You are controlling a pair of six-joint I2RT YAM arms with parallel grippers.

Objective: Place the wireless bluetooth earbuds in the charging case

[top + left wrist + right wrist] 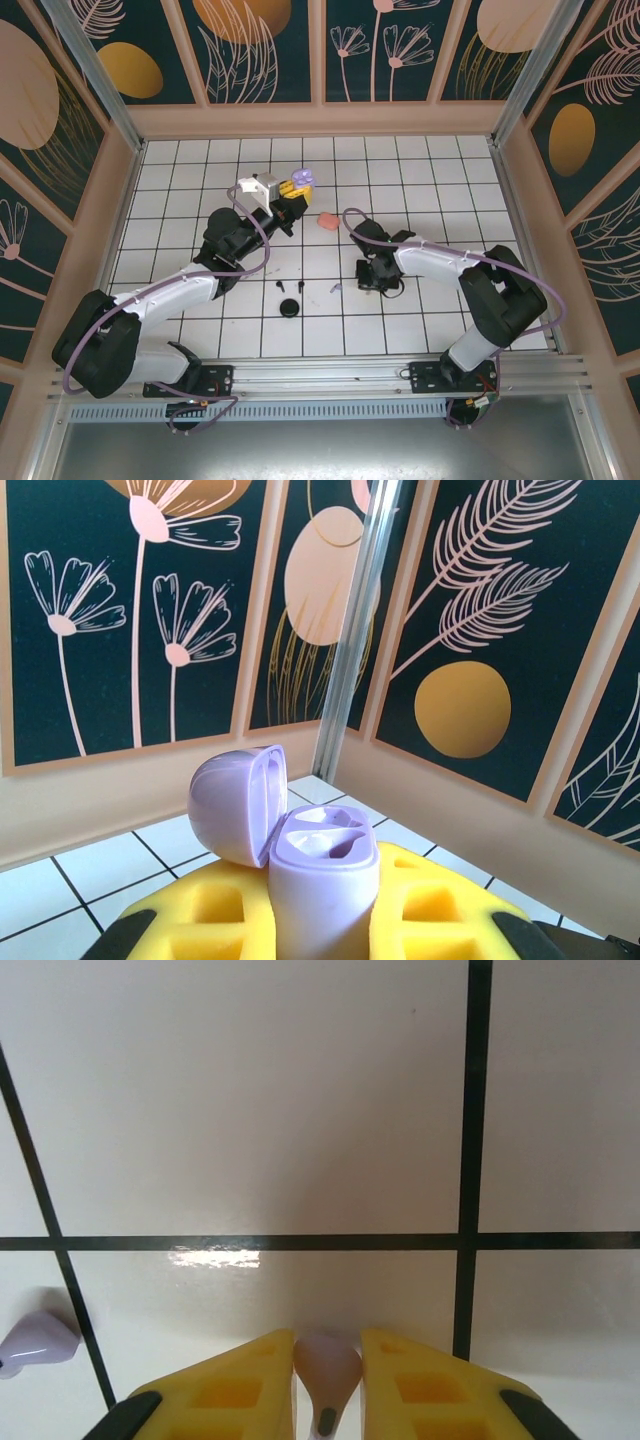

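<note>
My left gripper (pixel 293 190) holds the lilac charging case (pixel 322 880) upright above the table, its yellow fingers (pixel 205 910) shut on the body. The lid (pixel 232 805) is swung open to the left and both sockets show empty. My right gripper (pixel 378 282) is down at the table, right of centre. A lilac earbud (pixel 327 1375) stands head-up between its yellow fingers (pixel 230 1390), which are opening. A second lilac earbud (pixel 35 1340) lies on the tiles to the left. Two black earbuds (pixel 281 287) lie left of it.
A salmon-pink case (pixel 326 221) lies on the tiles between the two grippers. A black round case (pixel 290 307) sits near the front, below the black earbuds. Patterned walls (pixel 320 50) ring the white grid table (pixel 450 180).
</note>
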